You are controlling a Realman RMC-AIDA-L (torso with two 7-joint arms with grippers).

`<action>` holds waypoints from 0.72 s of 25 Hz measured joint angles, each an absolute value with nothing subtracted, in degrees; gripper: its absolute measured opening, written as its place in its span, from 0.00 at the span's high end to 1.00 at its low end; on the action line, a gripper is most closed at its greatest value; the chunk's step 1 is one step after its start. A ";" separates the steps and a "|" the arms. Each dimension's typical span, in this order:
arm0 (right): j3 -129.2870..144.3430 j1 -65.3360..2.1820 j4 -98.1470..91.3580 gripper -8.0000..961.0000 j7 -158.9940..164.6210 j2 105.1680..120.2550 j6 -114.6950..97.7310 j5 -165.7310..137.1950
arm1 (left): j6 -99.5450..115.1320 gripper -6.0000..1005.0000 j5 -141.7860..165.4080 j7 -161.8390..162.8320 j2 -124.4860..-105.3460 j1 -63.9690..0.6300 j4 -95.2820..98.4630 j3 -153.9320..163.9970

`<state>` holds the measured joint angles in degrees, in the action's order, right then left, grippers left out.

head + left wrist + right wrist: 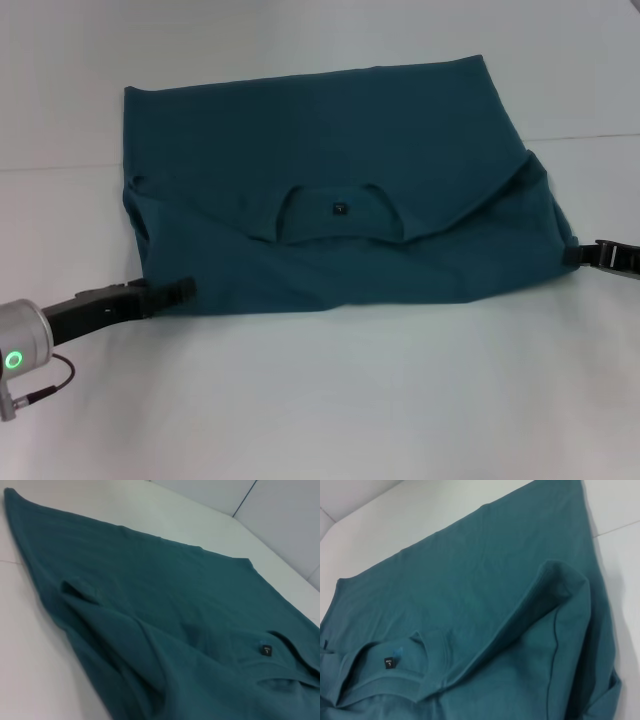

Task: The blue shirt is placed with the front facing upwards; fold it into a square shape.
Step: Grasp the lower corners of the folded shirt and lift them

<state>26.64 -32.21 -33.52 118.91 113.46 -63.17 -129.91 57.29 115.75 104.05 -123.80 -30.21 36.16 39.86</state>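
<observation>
We see the blue shirt [340, 180] lying across the middle of the white worktop [330, 400], its near part doubled over so the collar [335, 215] with its small dark label [340, 209] faces up. The left claw [178, 291] sits at the near left corner and the right claw [585, 254] at the right edge, presumably to keep the fold even. The right claw is clenched on cloth; whether the left is clenched on cloth or released, we cannot tell.

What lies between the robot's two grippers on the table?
In the head view, the blue shirt fills the stretch between the left gripper and the right gripper, its collar about midway. Each gripper sits at a shirt edge.
</observation>
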 joint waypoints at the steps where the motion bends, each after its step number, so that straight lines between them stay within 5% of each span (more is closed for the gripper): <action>1: 26.63 -32.20 -33.51 0.98 118.92 113.46 -63.17 -129.91 | 57.12 0.13 115.75 104.06 -123.79 -30.21 36.18 39.86; 18: 26.63 -32.08 -33.48 0.98 119.11 113.46 -62.97 -129.99 | 56.82 0.13 115.72 104.07 -123.82 -30.59 35.95 41.40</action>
<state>26.63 -32.08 -33.48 119.11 113.46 -62.97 -129.99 56.82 115.72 104.07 -123.82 -30.59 35.95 41.40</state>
